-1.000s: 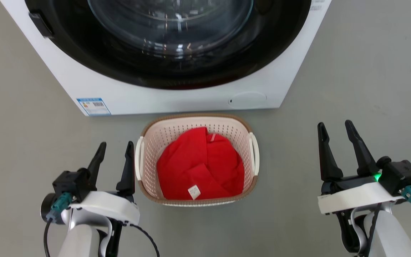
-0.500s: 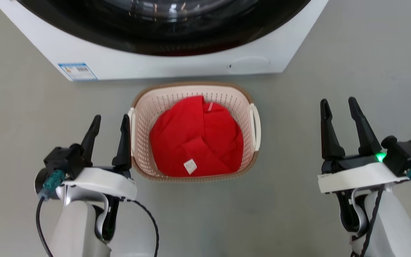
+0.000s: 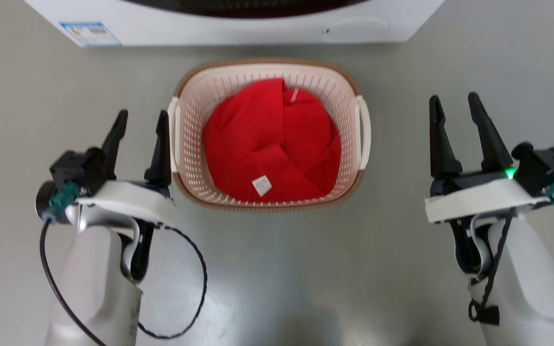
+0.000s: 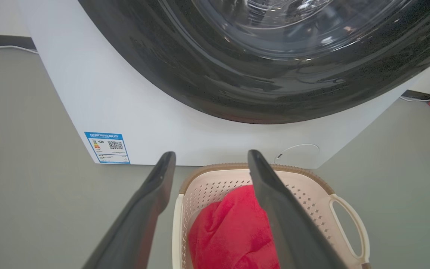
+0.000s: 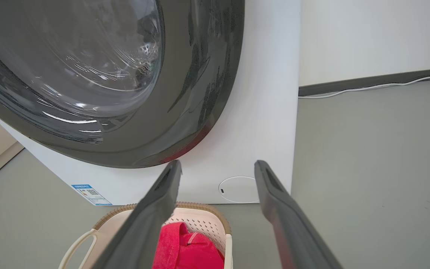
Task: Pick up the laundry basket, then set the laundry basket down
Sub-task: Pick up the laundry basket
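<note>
Laundry basket (image 3: 188, 139): on floor (image 3: 277, 269).
Your left tool (image 3: 142, 114): spread, just beside the basket.
Your right tool (image 3: 453, 97): spread, well off it.

The laundry basket (image 3: 191, 144) is sitting upright on the floor (image 3: 277, 269) at my twelve o'clock, cream and perforated, with a brown woven-look rim and white handles at its three and nine o'clock. It is holding crumpled red cloth (image 3: 272, 144).

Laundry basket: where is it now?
In the head view the laundry basket sits on the floor at upper centre, just before the washing machine; the left gripper is close beside its left handle, the right gripper farther off.
</note>
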Available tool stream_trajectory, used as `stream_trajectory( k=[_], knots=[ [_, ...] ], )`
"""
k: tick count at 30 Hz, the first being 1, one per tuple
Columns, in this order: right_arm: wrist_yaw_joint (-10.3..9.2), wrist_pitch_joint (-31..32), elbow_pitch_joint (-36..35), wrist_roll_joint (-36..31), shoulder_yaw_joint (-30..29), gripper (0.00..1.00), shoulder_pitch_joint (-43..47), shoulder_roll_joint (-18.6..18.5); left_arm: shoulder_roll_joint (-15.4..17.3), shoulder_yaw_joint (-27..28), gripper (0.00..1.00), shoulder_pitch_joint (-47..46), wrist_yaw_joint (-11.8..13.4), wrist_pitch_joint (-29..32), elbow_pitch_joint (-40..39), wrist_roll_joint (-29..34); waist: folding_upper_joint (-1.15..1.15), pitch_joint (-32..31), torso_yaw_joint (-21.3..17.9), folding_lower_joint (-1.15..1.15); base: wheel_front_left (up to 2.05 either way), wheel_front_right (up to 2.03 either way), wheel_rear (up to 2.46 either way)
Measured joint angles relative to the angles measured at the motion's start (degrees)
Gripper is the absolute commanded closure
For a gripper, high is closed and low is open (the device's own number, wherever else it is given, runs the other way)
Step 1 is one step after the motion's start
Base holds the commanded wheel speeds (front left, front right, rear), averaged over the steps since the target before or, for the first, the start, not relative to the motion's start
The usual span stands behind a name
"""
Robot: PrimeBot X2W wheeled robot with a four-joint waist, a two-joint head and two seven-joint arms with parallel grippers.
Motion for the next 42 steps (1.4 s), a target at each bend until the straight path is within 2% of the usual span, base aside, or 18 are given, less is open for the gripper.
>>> stream_trajectory(
  k=[7, 17, 24, 42],
  knots=[
    [0.0, -0.04, 5.78, 0.01, 0.97, 0.0, -5.22, -0.25, 1.04, -0.92, 0.0, -5.27, 0.0, -0.04, 4.23, -0.16, 0.0, 4.88, 0.38, 0.0, 0.0, 0.0, 0.0],
    [0.01, -0.04, 14.91, 0.64, 2.54, 0.0, -12.11, -0.55, 2.77, -2.45, 0.0, -11.68, 0.0, -0.04, 13.68, -3.69, 0.0, 9.28, 0.73, 0.0, 0.0, 0.0, 0.0],
    [0.01, -0.04, 21.58, 1.16, 4.67, 0.0, -16.89, -0.67, 3.85, -5.58, 0.0, -16.58, 0.0, -0.04, 19.56, -6.11, 0.0, 12.22, 1.11, 0.0, 0.0, 0.0, 0.0],
    [0.01, -0.04, 37.42, 3.24, 7.66, 0.0, -27.22, -0.69, 4.03, -13.86, 0.0, -27.55, -0.01, -0.04, 33.5, -14.02, 0.0, 19.06, 2.67, 0.0, 0.0, 0.0, 0.0]
  ],
)
